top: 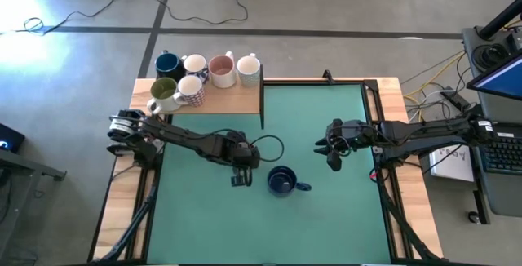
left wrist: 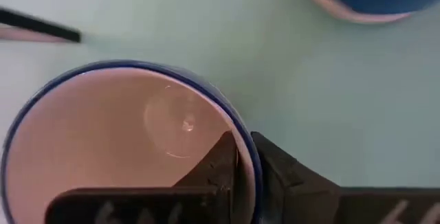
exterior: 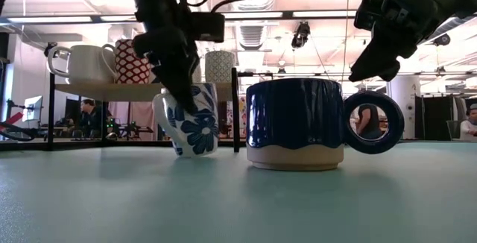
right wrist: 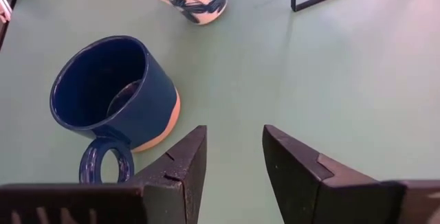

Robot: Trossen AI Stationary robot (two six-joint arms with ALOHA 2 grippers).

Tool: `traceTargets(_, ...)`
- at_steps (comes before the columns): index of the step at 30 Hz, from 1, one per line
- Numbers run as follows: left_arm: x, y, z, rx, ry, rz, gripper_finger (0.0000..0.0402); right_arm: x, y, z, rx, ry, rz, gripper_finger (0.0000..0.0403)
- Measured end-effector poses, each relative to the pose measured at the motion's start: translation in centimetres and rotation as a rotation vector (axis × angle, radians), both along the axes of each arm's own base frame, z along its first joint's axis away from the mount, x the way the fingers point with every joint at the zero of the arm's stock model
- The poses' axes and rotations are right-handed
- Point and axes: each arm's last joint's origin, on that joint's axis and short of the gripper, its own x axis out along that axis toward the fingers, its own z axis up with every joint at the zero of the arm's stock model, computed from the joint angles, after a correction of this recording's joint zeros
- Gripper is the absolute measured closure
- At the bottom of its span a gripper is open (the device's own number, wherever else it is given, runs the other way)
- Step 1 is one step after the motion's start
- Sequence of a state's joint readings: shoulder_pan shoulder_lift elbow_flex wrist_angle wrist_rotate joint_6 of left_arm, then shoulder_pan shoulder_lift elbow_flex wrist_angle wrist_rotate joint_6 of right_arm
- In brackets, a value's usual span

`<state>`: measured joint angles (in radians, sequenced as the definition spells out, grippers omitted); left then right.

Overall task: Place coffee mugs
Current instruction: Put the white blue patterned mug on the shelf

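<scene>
Left gripper [exterior: 181, 86] is clamped on the rim of the floral mug [exterior: 191, 120], one finger inside the wall, one outside; the left wrist view shows the pinch right at the blue-edged lip. The mug sits tilted, its base barely on or just off the green mat [top: 326, 225], just beside the dark blue mug [exterior: 295, 124] on the shelf side.

Dark blue mug stands upright on the mat, handle pointing away from the floral mug, toward the right arm.

Right gripper [right wrist: 230, 159] hangs above the mat near the dark blue mug's handle side, fingers partly open, holding nothing.

Raised wooden shelf [top: 245, 100] at the mat's far left corner carries six mugs in two rows.

Judgement: the step is the setting down of the floral mug on the mat. A rim pinch on a tilted mug can swing, so lower straight down before letting go. Keep clear of the dark blue mug's wall. Aim for a free patch of mat without nudging the parked mugs.
</scene>
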<state>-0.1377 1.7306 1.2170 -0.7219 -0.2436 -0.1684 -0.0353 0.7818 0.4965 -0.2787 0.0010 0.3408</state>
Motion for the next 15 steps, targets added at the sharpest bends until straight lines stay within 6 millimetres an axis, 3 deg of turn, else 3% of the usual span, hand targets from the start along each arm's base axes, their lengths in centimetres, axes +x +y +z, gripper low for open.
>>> traceTargets(6, -0.7, 0.0, 1.2, -0.026, 0.025, -0.026, 0.039, 0.0, 0.0, 0.0, 0.0, 0.0, 0.0, 0.0274)
traceTargets(15, -1.6, 0.4, 8.1, 0.018, 0.032, -0.162, 0.0392, 0.0, 0.0, 0.0, -0.001, 0.0, 0.0, 0.028)
